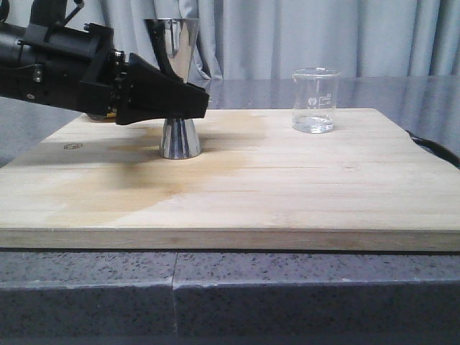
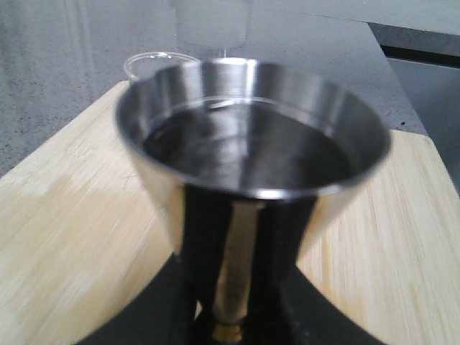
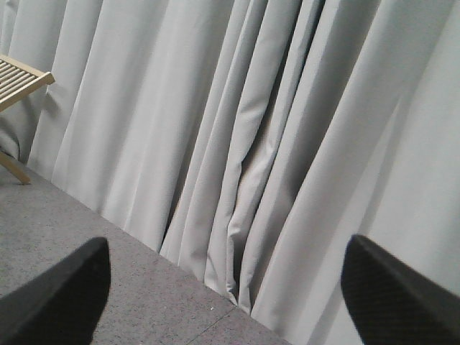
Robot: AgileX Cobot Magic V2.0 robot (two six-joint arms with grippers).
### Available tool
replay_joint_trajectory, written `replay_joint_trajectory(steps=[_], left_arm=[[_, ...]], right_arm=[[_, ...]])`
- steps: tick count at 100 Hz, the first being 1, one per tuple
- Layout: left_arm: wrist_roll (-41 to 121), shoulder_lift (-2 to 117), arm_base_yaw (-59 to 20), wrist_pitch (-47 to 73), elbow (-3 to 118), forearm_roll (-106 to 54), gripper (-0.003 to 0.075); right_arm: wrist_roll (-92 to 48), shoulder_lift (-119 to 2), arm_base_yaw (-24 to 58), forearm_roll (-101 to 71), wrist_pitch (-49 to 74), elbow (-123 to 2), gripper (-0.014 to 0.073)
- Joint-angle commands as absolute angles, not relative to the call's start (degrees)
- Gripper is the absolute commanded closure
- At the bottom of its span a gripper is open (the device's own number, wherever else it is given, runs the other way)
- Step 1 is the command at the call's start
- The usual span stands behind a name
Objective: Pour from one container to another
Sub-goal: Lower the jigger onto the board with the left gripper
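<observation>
While the left claw (image 1: 188, 100) is clasping the jigger (image 1: 180, 136) at its waist on the board (image 1: 237, 187), well apart from the beaker (image 1: 315, 100), any jerk is risking spilling; the right claw (image 3: 223, 302) is hanging released.

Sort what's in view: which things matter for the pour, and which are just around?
For the pour:
- jigger, waist between the left gripper fingers
- beaker, standing apart on the board

Just around:
- wooden board
- curtain
- right gripper, open, empty
</observation>
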State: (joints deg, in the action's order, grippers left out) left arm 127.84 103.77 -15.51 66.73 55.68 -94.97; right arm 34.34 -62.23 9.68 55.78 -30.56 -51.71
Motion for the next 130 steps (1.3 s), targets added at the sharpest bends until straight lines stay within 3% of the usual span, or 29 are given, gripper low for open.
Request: replay_joint_trajectory(steps=[1,77,86,103,130], left_arm=[[126.6,101.3,-15.5,72.6,56.6,-95.0,0.0737],[126.2,101.3,-15.5,72.6,56.6,-93.9,0.0734],[126.2,101.3,-15.5,72.6,56.6,-93.9,0.0692],[126.1,101.3,-15.5,72.6,56.6,-94.0,0.0545],[126.1,101.3,-15.5,72.6,56.6,-94.0,0.0488]], right_arm=[[34.1,-60.9,9.3,53.9,-32.5,-53.6,0.0023],[34.1,-60.9,9.3,53.9,-32.6,-53.6,0.0023],[34.1,-60.9,9.3,53.9,-32.6,-53.6,0.0023],[34.1,-60.9,9.3,53.9,-32.6,-53.6,0.0023],[34.1,-60.9,9.3,53.9,-32.6,-53.6,0.0023]])
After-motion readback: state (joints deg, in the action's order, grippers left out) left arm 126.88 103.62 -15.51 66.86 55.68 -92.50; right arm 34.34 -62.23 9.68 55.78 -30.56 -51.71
